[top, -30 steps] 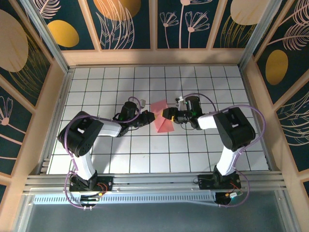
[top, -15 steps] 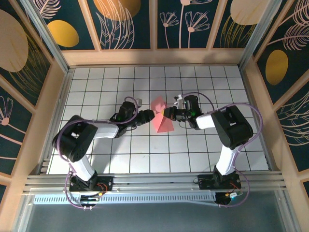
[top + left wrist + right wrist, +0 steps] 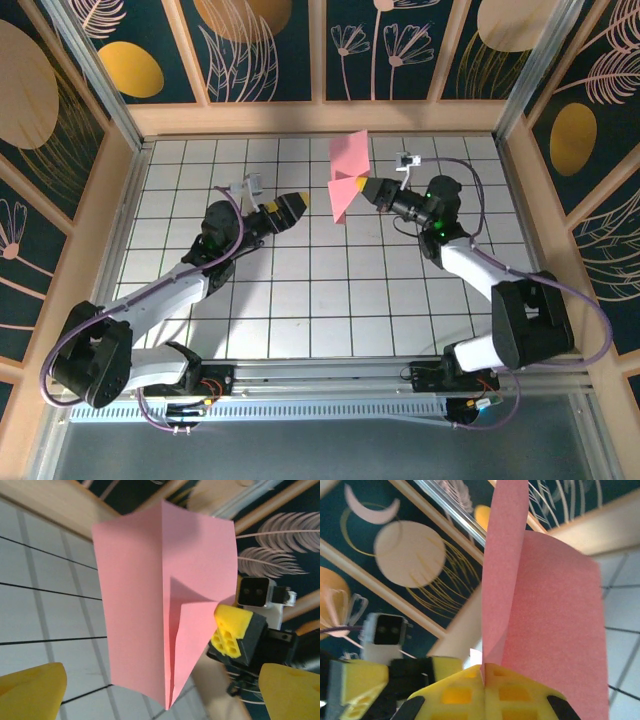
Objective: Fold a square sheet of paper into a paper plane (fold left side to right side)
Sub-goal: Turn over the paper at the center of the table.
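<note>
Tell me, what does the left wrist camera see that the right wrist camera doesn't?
Left wrist: the flat face of the pink paper, with its middle crease and a folded flap, and the open left tool spread wide below it. Right wrist: a broad face of the paper beside a narrower folded strip, rising straight out of the shut right tool. Both: the right tool pinching the paper, with white tiles behind.
</note>
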Controlling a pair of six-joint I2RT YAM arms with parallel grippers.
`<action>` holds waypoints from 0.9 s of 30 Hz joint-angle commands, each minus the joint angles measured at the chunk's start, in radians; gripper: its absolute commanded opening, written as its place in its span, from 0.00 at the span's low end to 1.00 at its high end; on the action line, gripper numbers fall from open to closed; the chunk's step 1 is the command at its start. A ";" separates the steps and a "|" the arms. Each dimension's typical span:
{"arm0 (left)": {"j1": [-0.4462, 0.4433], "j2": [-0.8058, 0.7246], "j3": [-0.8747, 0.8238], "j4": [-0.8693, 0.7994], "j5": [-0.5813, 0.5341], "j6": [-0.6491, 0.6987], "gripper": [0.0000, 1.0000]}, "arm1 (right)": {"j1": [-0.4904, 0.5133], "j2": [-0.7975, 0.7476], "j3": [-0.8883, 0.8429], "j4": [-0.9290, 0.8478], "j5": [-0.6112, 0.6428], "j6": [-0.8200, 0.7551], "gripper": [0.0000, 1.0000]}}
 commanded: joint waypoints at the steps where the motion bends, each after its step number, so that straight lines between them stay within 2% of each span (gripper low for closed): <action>1: -0.004 0.066 -0.009 0.288 0.159 -0.161 0.98 | -0.003 -0.039 -0.012 0.155 -0.051 0.127 0.00; 3: -0.028 0.120 0.012 0.398 0.209 -0.213 0.98 | -0.003 -0.044 -0.018 0.209 -0.060 0.189 0.00; 11: -0.095 0.253 0.094 0.474 0.236 -0.254 0.98 | 0.007 -0.029 -0.035 0.306 -0.072 0.302 0.00; 14: -0.111 0.298 0.120 0.522 0.248 -0.282 0.94 | 0.014 -0.018 -0.042 0.303 -0.065 0.301 0.00; 21: -0.117 0.331 0.133 0.573 0.220 -0.290 0.76 | 0.016 -0.006 -0.056 0.282 -0.049 0.293 0.00; 27: -0.117 0.311 0.124 0.527 0.184 -0.251 0.47 | 0.015 -0.024 -0.053 0.192 -0.033 0.234 0.00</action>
